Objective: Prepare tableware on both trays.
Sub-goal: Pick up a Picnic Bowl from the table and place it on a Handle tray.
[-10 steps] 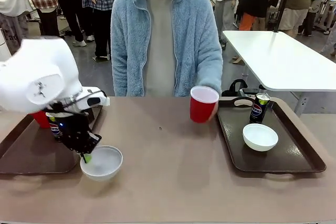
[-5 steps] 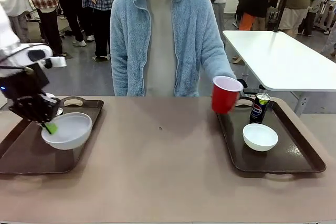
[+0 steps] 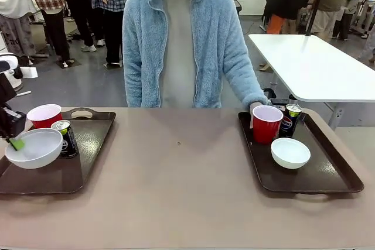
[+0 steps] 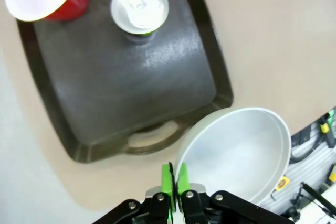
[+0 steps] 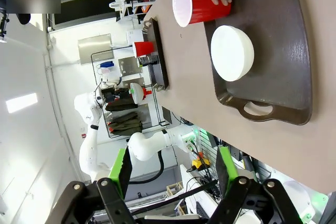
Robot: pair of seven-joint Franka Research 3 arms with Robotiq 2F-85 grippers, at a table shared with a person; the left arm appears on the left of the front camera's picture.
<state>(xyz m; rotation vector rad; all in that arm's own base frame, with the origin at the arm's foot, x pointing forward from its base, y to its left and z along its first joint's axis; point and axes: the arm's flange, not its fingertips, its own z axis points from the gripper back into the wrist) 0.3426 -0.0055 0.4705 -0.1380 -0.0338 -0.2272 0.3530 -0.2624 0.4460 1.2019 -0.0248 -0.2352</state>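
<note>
Left gripper [image 3: 16,143] pinches the bowl's [image 3: 34,149] rim.

Bowl [image 3: 33,148] carried farther left over left tray [image 3: 70,174]; person's cup [image 3: 266,123] now on right tray [image 3: 316,177].

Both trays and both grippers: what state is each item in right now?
Left gripper: shut on the rim of the left bowl, held above the left tray's outer end.
Left cup: upright on the left tray.
Left can: upright, unopened.
Right gripper: open, empty.
Right cup: upright on the right tray, the person's hand on it.
Right can: upright.
Right bowl: resting on the tray, empty.
</note>
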